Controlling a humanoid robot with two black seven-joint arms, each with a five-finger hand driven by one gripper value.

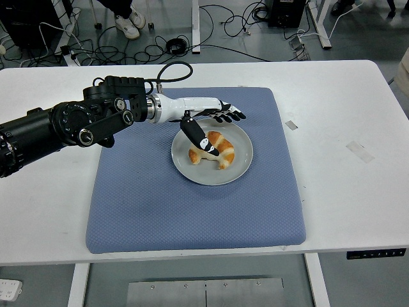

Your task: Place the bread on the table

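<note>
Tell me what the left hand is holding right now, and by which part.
Nothing yet. The left hand is open over the croissant on the grey plate; its thumb reaches the top of the bread, its other fingers spread beyond it.

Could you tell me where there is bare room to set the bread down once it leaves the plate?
The blue mat is bare in front of the plate, toward the table's near edge, and to its right. The white table right of the mat holds only tape bits. The plate's far left is crowded by the left hand over the bread.

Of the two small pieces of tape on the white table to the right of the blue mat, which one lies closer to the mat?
The small grey piece of tape is closer, lying just off the blue mat edge. The paler translucent piece of tape lies farther right.
</note>
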